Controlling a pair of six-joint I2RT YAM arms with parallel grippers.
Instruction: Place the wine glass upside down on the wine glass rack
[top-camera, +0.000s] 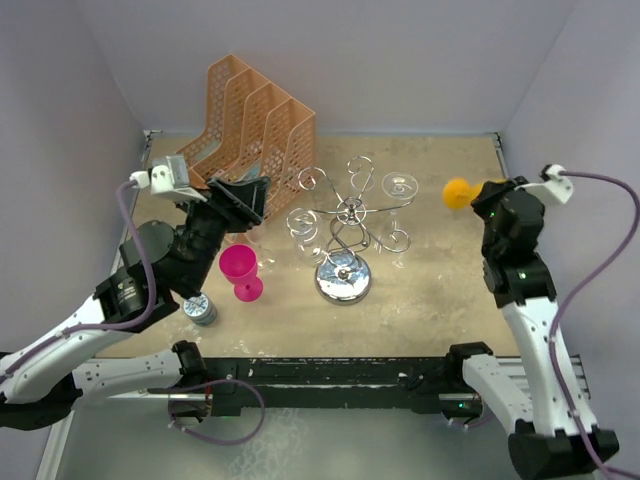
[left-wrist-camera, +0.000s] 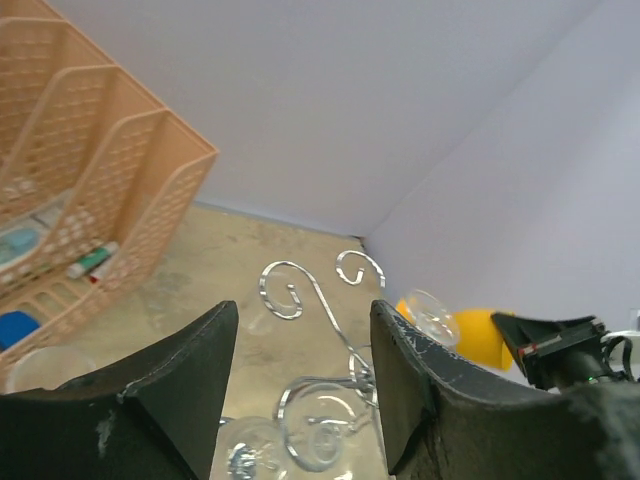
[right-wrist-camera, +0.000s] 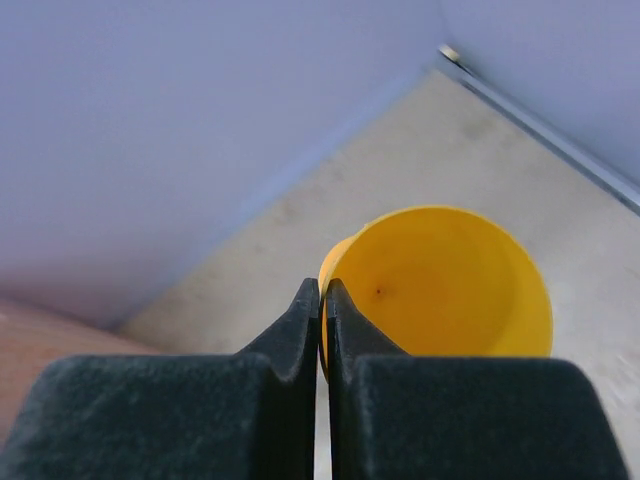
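The silver wire rack (top-camera: 345, 225) stands mid-table on a round chrome base (top-camera: 343, 280); its curled loops also show in the left wrist view (left-wrist-camera: 290, 290). Clear glasses hang on some arms (top-camera: 400, 186). My right gripper (top-camera: 482, 196) is shut on the rim of a yellow glass (right-wrist-camera: 440, 285) (top-camera: 458, 192), held off the table to the right of the rack; only its bowl shows. My right fingertips meet in the right wrist view (right-wrist-camera: 322, 292). A pink wine glass (top-camera: 240, 270) stands upright left of the rack. My left gripper (top-camera: 254, 200) is open and empty, facing the rack (left-wrist-camera: 300, 385).
An orange mesh file organiser (top-camera: 250, 120) stands at the back left, close behind my left gripper. A small round tin (top-camera: 200, 310) lies near the front left. White walls close in the back and both sides.
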